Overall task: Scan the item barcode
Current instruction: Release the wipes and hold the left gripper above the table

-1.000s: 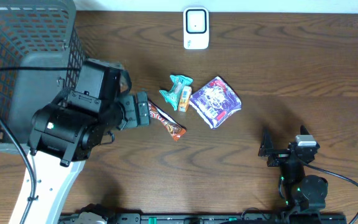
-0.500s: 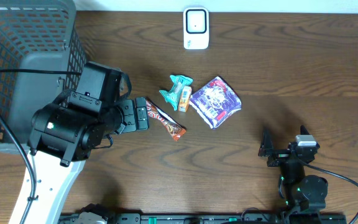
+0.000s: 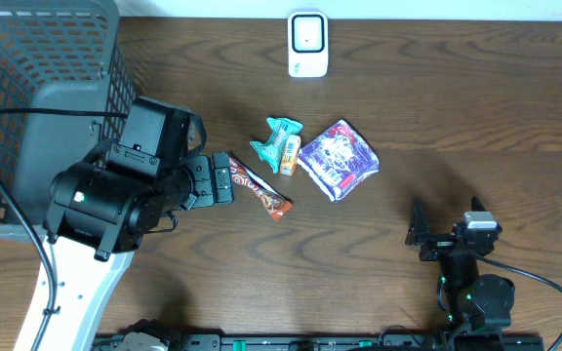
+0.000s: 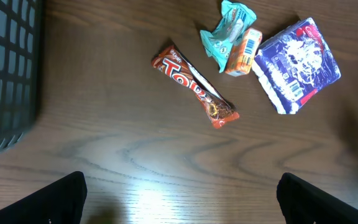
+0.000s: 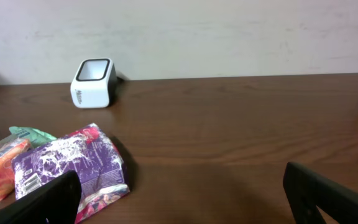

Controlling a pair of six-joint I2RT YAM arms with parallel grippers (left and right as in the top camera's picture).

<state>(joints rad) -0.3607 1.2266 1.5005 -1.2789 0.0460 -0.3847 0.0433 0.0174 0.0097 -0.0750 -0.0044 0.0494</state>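
Left tool (image 3: 220, 179) stands wide, nothing between its fingers. It is held above the table (image 3: 476, 117), on the robot's side of the scanner (image 3: 307, 44) and off to its left. From overhead its tips sit just beside the near end of the red chocolate bar (image 3: 260, 187). Its own wrist camera shows the bar lying out ahead of the fingers, not between them.

The bar lies flat and slantwise, further from the scanner than the other three items. A teal packet (image 3: 276, 136) and an orange packet (image 3: 290, 154) lie touching each other, between the bar and the scanner. The purple packet (image 3: 338, 159) lies just right of the orange one, almost straight in front of the scanner. A white barcode patch shows on the edge of it that faces the bar. The scanner itself stands upright at the far edge of the table, against the pale wall (image 5: 229, 31).

A grey wire basket (image 3: 27, 97) fills the corner far left of the scanner, and the left arm's body overlaps its near side.

The right tool (image 3: 445, 237) is also spread wide and empty. It is low at the near edge, right of the scanner and well apart from every item, facing the purple packet and the scanner across bare wood.
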